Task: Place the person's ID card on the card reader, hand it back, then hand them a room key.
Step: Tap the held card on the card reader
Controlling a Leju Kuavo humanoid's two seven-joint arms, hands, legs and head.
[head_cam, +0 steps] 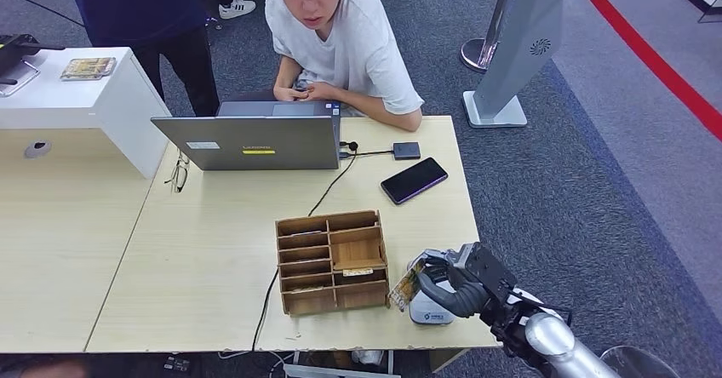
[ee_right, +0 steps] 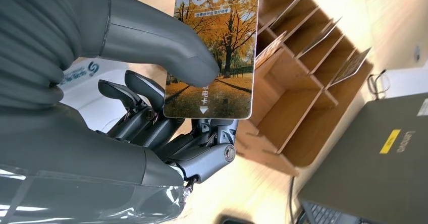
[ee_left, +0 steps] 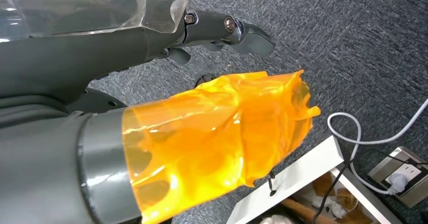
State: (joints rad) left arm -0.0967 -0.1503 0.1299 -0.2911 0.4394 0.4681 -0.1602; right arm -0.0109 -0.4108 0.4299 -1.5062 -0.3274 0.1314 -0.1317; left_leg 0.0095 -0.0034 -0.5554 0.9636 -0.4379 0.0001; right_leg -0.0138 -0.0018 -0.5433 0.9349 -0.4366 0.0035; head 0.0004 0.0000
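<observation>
A pale wood-grain counter (head_cam: 213,259) carries one grey laptop (head_cam: 255,144), one slotted wooden card organiser (head_cam: 332,260) and one glossy black phone (head_cam: 414,180). Beside the organiser, the right hand (head_cam: 451,280) pinches a flat rectangular hotel room key (ee_right: 214,52). The left hand (ee_left: 222,30) hangs over carpet, fingers loosely extended, empty.

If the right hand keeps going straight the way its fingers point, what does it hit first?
Most likely the wooden card organizer: the right hand, holding the hotel key card, points toward its side wall, close by. Depth is uncertain.

Right hand (ee_right: 151,108) pinches room key (ee_right: 214,52) beside wooden organizer (ee_right: 308,82).
</observation>
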